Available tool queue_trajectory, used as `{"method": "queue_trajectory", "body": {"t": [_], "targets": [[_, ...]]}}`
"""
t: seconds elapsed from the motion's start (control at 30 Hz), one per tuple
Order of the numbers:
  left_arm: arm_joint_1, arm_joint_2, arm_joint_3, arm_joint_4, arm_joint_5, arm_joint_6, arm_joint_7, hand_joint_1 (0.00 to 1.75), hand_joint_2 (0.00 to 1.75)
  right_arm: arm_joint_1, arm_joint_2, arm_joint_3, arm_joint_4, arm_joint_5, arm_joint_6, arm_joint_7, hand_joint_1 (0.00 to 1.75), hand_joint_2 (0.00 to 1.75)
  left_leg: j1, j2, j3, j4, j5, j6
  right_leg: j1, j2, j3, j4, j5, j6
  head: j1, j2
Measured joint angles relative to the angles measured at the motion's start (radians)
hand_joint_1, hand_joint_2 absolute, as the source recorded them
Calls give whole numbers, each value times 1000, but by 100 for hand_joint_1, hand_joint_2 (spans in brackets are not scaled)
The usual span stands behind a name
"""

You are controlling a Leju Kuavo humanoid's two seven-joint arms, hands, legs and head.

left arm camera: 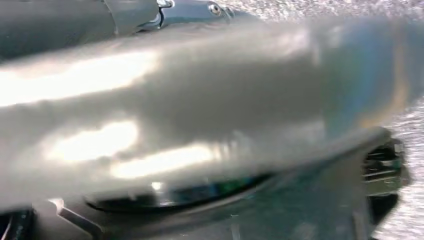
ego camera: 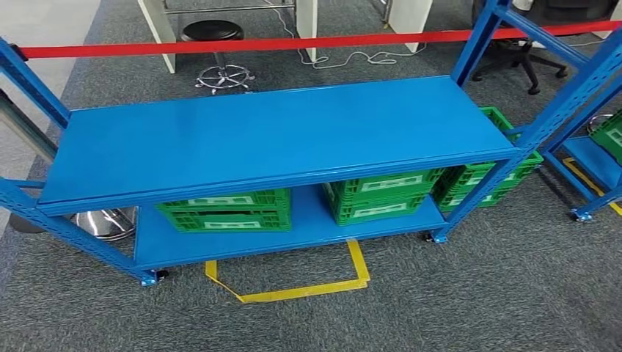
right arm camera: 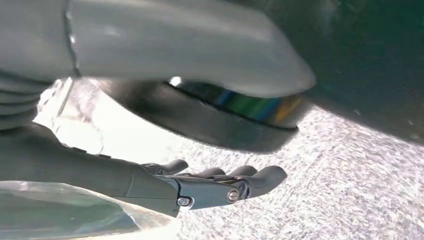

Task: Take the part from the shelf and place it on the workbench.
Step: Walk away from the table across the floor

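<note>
The robot's right hand (right arm camera: 200, 185) hangs slack, its dark fingers (right arm camera: 260, 177) stretched out nearly straight and side by side, the thick grey thumb (right arm camera: 200, 45) well apart from them and nothing gripped between. Speckled grey carpet (right arm camera: 350, 190) lies beyond the fingertips.

The left hand (left arm camera: 175, 110) appears as a blurred, glaring grey mass close to its wrist camera. Whether its fingers are spread, curled or wrapped around something cannot be told.

Ahead of the robot, well apart from both hands, stands a blue shelf (ego camera: 279, 136) on castors. Its lower board carries two stacks of green crates: one left of the middle (ego camera: 381, 194) and one toward the right-hand end (ego camera: 484, 180). The upper board hides what the crates hold, so where the part lies cannot be told from these views.

Yellow floor tape (ego camera: 308, 290) marks a box on the carpet just in front of the shelf. A shiny steel bin (ego camera: 106, 222) sits by the shelf's left-hand end. Beyond the shelf a red barrier tape (ego camera: 242, 45) stretches across the room, with a black stool (ego camera: 213, 31) behind it
</note>
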Motion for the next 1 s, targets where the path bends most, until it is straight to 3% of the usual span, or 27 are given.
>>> {"method": "queue_trajectory", "body": {"t": [0.07, 0.1, 0.13, 0.17, 0.27, 0.33, 0.4, 0.47, 0.5, 0.6, 0.63, 0.67, 0.73, 0.8, 0.9, 0.93, 1.0], "targets": [[0, 3, 12, -15, 8, -9, 7, 0, 0, 6, -11, 32, -1, -69, 0, -12, 0, 175, -2, 7, -1, 0, 0, 7, 0, -10, -53, 127, -62, 5, 5, 0], [0, 5, 16, -24, 11, -14, 11, 0, 0, 8, -16, 47, -2, -101, 1, -17, 0, 175, -3, 11, 0, 0, -1, 8, 0, -12, -73, 179, -80, 6, 6, 0], [0, 7, 18, -33, 15, -17, 15, 0, 0, 11, -21, 62, -2, -132, 2, -22, 0, 175, -4, 15, 0, 0, -1, 8, 0, -13, -79, 201, -81, 8, 6, 0], [-2, 9, 19, -46, 19, -21, 18, 0, 0, 16, -27, 76, -2, -163, 3, -26, 0, 175, -4, 18, 1, 0, -1, 8, 0, -15, -65, 183, -61, 8, 6, 0], [-9, 17, 19, -84, 30, -34, 28, 0, 0, 37, -43, 122, -2, -255, 5, -37, 0, 175, -7, 20, 4, 4, -2, 2, 0, -27, 34, -3, 24, 4, 6, 0], [-11, 24, 19, -103, 36, -42, 35, 0, 0, 50, -54, 154, -2, -318, 10, -48, 0, 175, -11, 22, 0, 9, -1, -7, 1, -31, 68, -70, 29, -2, 5, 0], [-8, 33, 19, -116, 43, -50, 44, 0, 0, 58, -64, 186, -3, -384, 14, -59, 0, 175, -12, 26, -4, 11, 2, -16, 1, -27, 74, -79, 25, -10, 5, 0], [1, 43, 17, -123, 51, -59, 51, 0, 0, 62, -72, 218, -7, -447, 15, -68, 0, 175, -11, 23, -9, 33, -17, -26, -3, -26, 77, -82, 29, -19, 2, 0], [7, 47, 17, -124, 54, -63, 54, 0, 0, 64, -77, 233, -11, -478, 16, -71, 0, 175, -9, 20, -23, 68, -41, -32, -5, -27, 79, -84, 31, -23, 1, 0], [41, 58, 15, -123, 65, -76, 68, 0, 0, 66, -95, 284, -32, -570, 23, -81, 0, 175, -4, 15, -99, 249, -124, -44, -5, -27, 80, -84, 30, -29, -2, 0], [56, 62, 14, -121, 68, -80, 71, 0, 0, 67, -101, 300, -44, -600, 25, -84, 0, 131, -4, 14, -114, 282, -128, -45, -5, -27, 81, -84, 30, -30, -2, 0], [71, 65, 14, -118, 72, -84, 75, 0, 0, 67, -106, 316, -57, -629, 26, -87, 0, 87, -3, 14, -112, 276, -111, -44, -5, -26, 82, -83, 29, -30, -2, 0], [102, 72, 11, -109, 78, -91, 82, 0, 0, 68, -114, 347, -86, -684, 27, -93, 0, 0, -3, 13, -66, 167, -38, -37, -5, -24, 87, -84, 25, -29, -2, 0], [126, 80, 6, -99, 84, -99, 88, 0, 0, 68, -126, 377, -114, -740, 28, -101, 0, 0, -5, 6, -18, 55, 3, -28, -2, -22, 83, -82, 20, -22, -2, 0], [148, 91, -6, -93, 94, -110, 99, 0, 0, 70, -150, 421, -141, -830, 30, -113, 0, 0, -7, 2, -5, 14, -3, -18, 0, -23, 71, -84, 20, -5, -2, 0], [151, 95, -9, -94, 97, -114, 102, 0, 44, 73, -156, 436, -145, -860, 31, -117, 0, 0, -6, 3, -5, 11, -1, -13, -1, -23, 70, -83, 17, 0, -2, 0], [149, 103, -14, -100, 104, -121, 106, 0, 44, 87, -168, 466, -148, -916, 34, -125, 0, 0, -2, 5, -2, 1, 3, -1, -2, -23, 55, -43, -14, 8, 1, 0]]}}
